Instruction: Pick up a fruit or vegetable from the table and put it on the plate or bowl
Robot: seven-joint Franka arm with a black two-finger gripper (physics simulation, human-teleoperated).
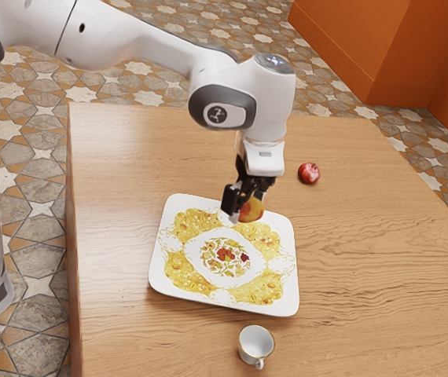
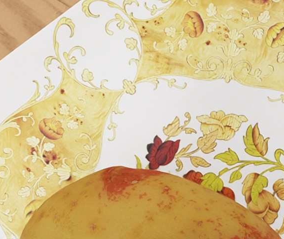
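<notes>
My black gripper [image 1: 244, 206] hangs just above the far edge of a square white plate [image 1: 175, 271] with yellow floral ornament, and it is shut on a yellow-orange fruit with red blush [image 1: 251, 210]. In the wrist view the same fruit [image 2: 147, 209] bulks large right under my hand, with the plate's painted flowers and yellow border [image 2: 82, 109] close beneath it. A second fruit, small and dark red [image 1: 309, 173], lies on the wooden table beyond the plate toward the exterior view's right.
A small white cup with a gold rim [image 1: 255, 344] stands near the table's front edge, just in front of the plate. The wooden table [image 1: 381, 259] stretches wide to the exterior view's right. Orange walls [image 1: 381, 39] rise at the back right.
</notes>
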